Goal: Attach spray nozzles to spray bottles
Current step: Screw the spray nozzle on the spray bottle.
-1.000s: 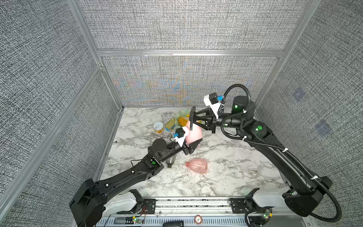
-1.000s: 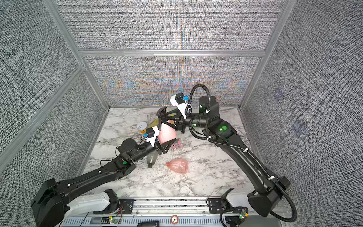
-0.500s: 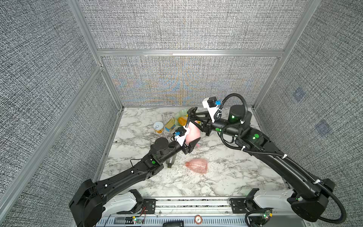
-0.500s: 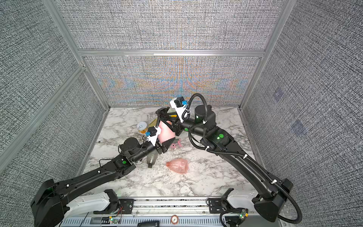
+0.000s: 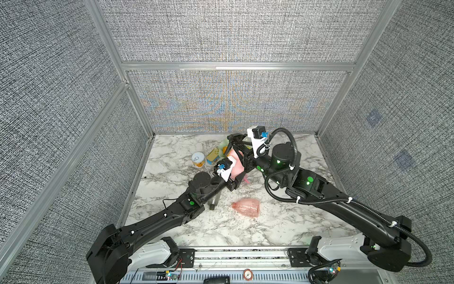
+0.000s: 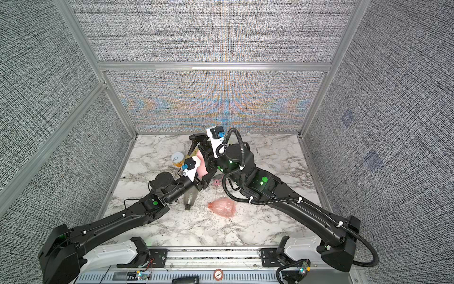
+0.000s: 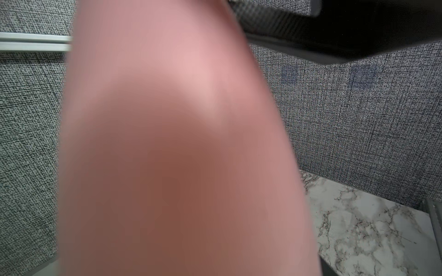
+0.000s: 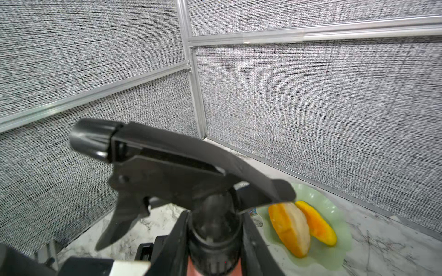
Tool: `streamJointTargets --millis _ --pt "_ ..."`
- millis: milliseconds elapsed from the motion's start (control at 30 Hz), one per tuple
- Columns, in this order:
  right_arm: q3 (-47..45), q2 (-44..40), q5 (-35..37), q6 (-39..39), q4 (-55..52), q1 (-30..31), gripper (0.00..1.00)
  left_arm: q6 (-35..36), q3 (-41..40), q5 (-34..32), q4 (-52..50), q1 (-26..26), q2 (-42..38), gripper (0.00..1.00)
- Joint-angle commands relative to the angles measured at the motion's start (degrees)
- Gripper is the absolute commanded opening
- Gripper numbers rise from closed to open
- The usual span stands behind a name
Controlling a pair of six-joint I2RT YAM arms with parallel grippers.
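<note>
Right tool (image 8: 215, 239): clamped on the ribbed collar of the black nozzle (image 8: 172, 162), one jaw on each side, spout and trigger pointing away from the wrist toward the far corner. Directly under that collar, a sliver of pink: the neck of the pastel pink bottle (image 7: 167, 143). Collar therefore on or over the neck; how far threaded, impossible to tell.

Left tool (image 6: 203, 181): closed low on the body of the same bottle, holding it clear of the worktop (image 5: 282, 221), long axis roughly upright in both top views. Nozzle above, bottle below, both on one line, the two tools meeting end to end along it.

Judged next: a twist of the collar about that shared axis, with the bottle held fixed from below. Any sideways offset between neck and collar likely to cross the thread.

Further out, lying on their sides on the worktop: clear pink bottle (image 5: 245, 207), neck toward the left arm, and smoky grey bottle (image 6: 190, 198), partly under that arm. Both nearer the front edge.
</note>
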Motion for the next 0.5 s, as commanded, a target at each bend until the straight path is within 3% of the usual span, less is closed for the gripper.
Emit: streamJointTargets --millis 0,167,267,333,467 --pt "0.0 0.7 5.6 2.3 -5.3 0.9 0.03 1.9 0.2 -1.8 8.1 0.0 -0.3 0.69" --pt "-0.6 1.0 5.3 3.5 -4.1 0.9 0.06 3.8 -0.6 -3.1 8.5 0.1 -0.3 0.69" --pt "-0.2 1.0 2.1 3.9 -4.2 1.0 0.22 4.2 -1.6 -3.6 9.8 0.0 -0.3 0.69" --pt "0.1 0.0 -2.4 3.6 -4.3 0.9 0.38 4.0 -1.8 -3.1 9.8 0.0 -0.2 0.69" --pt "1.2 -3.2 -7.4 2.2 -6.9 0.5 0.57 4.0 -1.6 -2.0 9.3 0.0 0.3 0.69"
